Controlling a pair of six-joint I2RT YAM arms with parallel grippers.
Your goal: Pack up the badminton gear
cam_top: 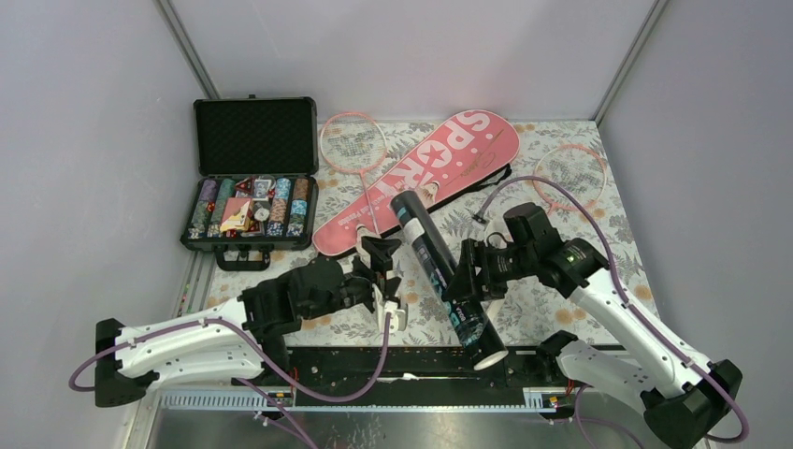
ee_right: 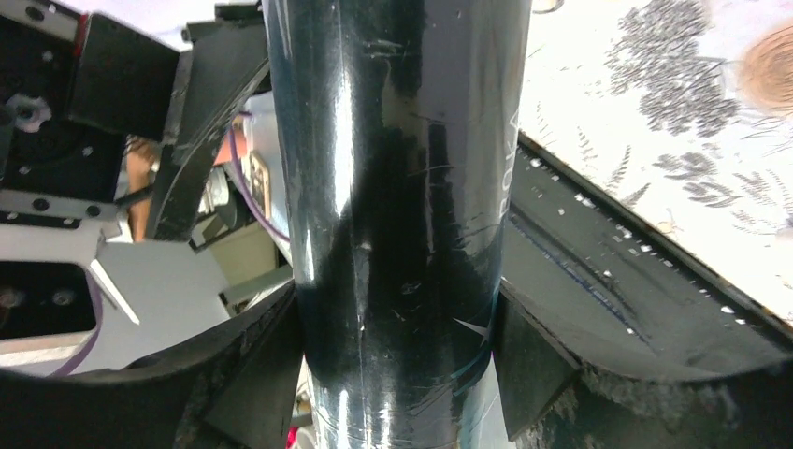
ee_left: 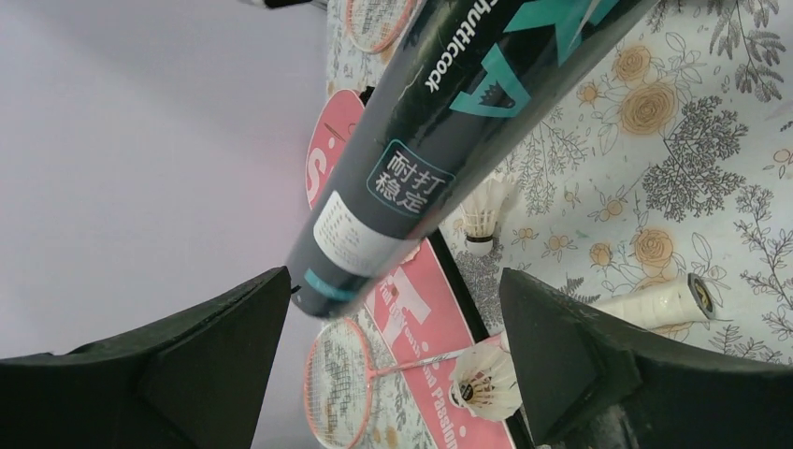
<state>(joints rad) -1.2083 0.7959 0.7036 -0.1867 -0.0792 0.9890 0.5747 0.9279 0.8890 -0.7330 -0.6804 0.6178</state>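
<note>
The long black tube (cam_top: 439, 271) with teal lettering lies slanted, its far end over the pink "SPORT" bag (cam_top: 425, 168) and its white near end over the front rail. My right gripper (cam_top: 468, 281) is shut on its middle; the right wrist view shows the tube (ee_right: 402, 187) filling the gap between the fingers of that gripper (ee_right: 397, 318). My left gripper (cam_top: 383, 260) is open and empty beside the tube, over the shaft of one pink racket (cam_top: 353, 140). In the left wrist view, the open gripper (ee_left: 395, 281) faces the tube (ee_left: 421, 140), the bag (ee_left: 421, 313) and two shuttlecocks (ee_left: 484, 213) (ee_left: 484, 382).
A black case of poker chips (cam_top: 252, 201) stands open at the far left. The second pink racket (cam_top: 570, 173) lies at the far right, its handle hidden by my right arm. A white racket handle (ee_left: 659, 304) lies on the floral cloth (cam_top: 561, 299). Grey walls enclose the table.
</note>
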